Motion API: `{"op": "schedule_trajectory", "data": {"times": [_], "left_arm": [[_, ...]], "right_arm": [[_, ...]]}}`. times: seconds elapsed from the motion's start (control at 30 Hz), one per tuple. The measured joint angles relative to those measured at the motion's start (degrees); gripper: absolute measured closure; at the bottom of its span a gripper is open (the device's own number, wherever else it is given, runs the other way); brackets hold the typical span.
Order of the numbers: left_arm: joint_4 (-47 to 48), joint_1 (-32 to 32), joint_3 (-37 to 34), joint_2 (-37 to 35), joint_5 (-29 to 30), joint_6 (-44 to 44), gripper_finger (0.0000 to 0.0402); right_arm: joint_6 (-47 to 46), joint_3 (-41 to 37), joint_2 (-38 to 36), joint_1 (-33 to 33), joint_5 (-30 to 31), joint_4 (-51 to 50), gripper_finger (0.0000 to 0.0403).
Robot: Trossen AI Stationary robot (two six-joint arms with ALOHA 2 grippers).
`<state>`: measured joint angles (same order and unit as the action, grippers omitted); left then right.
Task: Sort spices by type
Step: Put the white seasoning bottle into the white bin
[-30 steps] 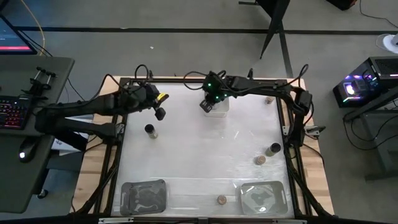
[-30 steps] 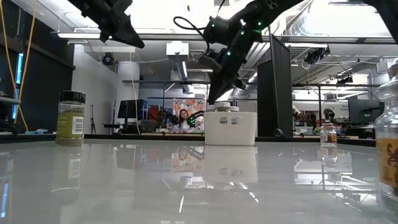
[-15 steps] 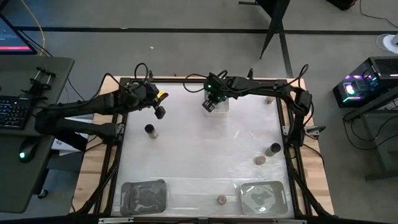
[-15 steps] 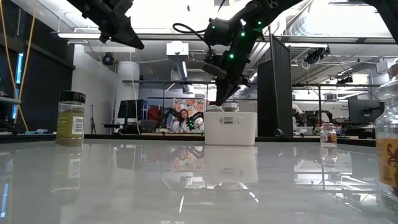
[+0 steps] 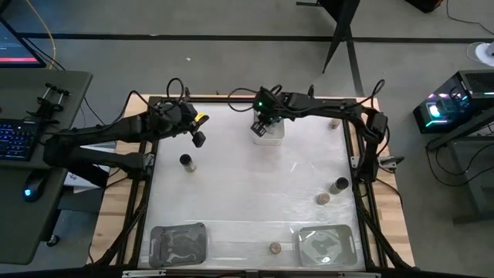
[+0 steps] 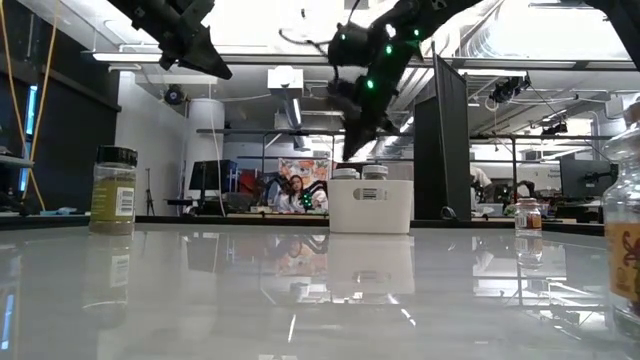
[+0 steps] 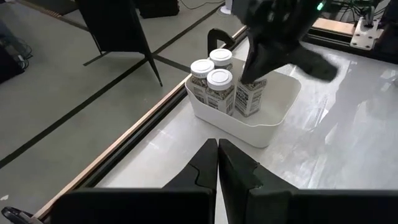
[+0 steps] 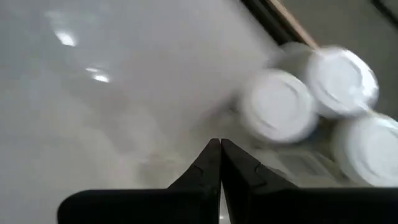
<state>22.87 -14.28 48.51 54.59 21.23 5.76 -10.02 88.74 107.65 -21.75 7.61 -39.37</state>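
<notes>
A white tray at the table's far middle holds several white-topped spice jars standing upright. My right gripper is shut and slants down just above them; in the left wrist view it hides the top of one jar. The right wrist view shows nothing between its fingers. My left gripper hangs shut above the table to the tray's left. A black-topped jar stands on the table near it.
A black-topped jar and a brown-topped jar stand at the right. Another brown-topped one is near the front edge, and a small jar at the far right. A dark grey tray and a clear tray lie along the near edge.
My right gripper has tipped and rolled a little above the white tray and stays shut. A second white jar top, hidden behind it before, now shows in the low view.
</notes>
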Motion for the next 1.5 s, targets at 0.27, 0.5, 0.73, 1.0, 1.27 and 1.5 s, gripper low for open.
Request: {"op": "schedule_trajectory", "data": {"times": [0.27, 0.5, 0.73, 1.0, 1.27, 1.5], "left_arm": [[0.05, 0.0, 0.0, 0.02, 0.48, 0.02, 0.0401], [0.16, 0.0, 0.02, 0.3, 0.55, 0.02, 0.0401], [0.07, 0.0, 0.07, 0.96, 0.68, 0.02, 0.0401], [0.27, 0.0, 0.07, 1.42, 0.68, 0.02, 0.0401], [0.21, 0.0, 0.07, 1.44, 0.67, 0.06, 0.0401], [0.2, 0.0, 0.05, 1.44, 0.66, 0.04, 0.0401]], "right_arm": [[-4.83, 1.43, -0.17, 0.02, -17.36, -8.35, 0.0403], [-9.55, 1.43, -0.17, -1.0, -12.05, -14.88, 0.0403], [-13.71, 1.43, 0.05, -3.09, -5.76, -16.5, 0.0403], [-14.83, 1.41, 0.44, -3.71, -3.35, -16.21, 0.0403], [-8.58, 1.41, 0.44, -4.06, 1.07, -16.03, 0.0403], [-1.64, 1.41, 0.44, -4.0, 1.04, -14.15, 0.0403]]}}
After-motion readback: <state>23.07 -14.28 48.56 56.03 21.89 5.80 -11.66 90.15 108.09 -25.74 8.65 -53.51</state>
